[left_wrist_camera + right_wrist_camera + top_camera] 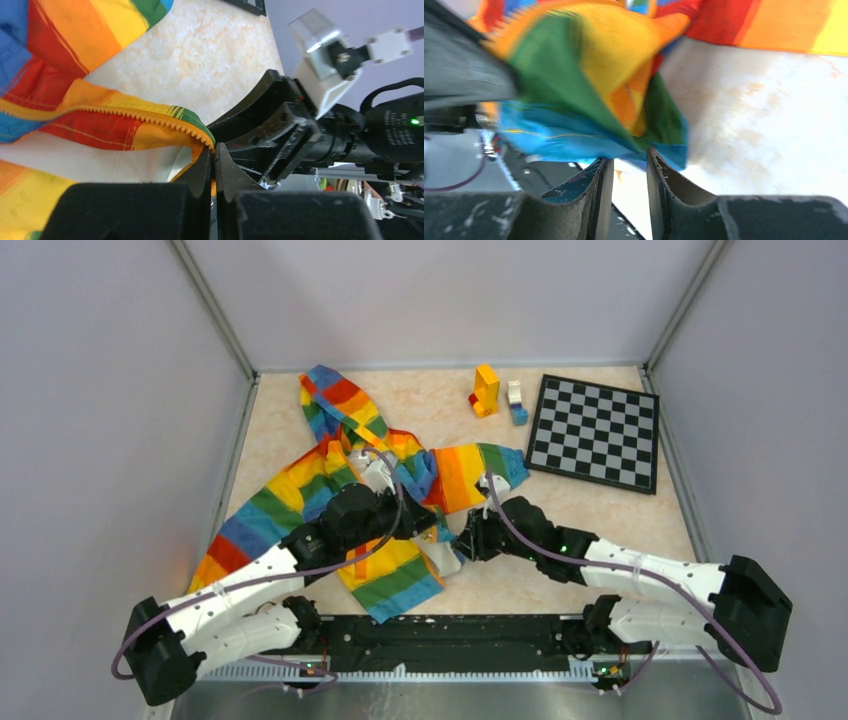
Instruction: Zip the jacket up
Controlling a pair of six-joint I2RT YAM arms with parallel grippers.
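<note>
So, the jacket (400,578) is lying spread over the left-centre of the bench (620,525), with its front hanging open. The left gripper (215,150) is pinching the toothed zipper edge near the hem, jaws pressed together. The right gripper (630,159) is sitting just beside it, jaws showing a narrow gap, and the blurry blue hem is just past its tips. Some toy blocks (487,390) and a checkerboard (595,432) are sitting at the back right.

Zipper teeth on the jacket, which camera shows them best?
The left wrist view: the zipper teeth run sharp along the orange edge right up to the shut left gripper. The top view shows the jacket spread out, but the teeth are too small to make out. The right wrist view shows only blurred fabric.
</note>
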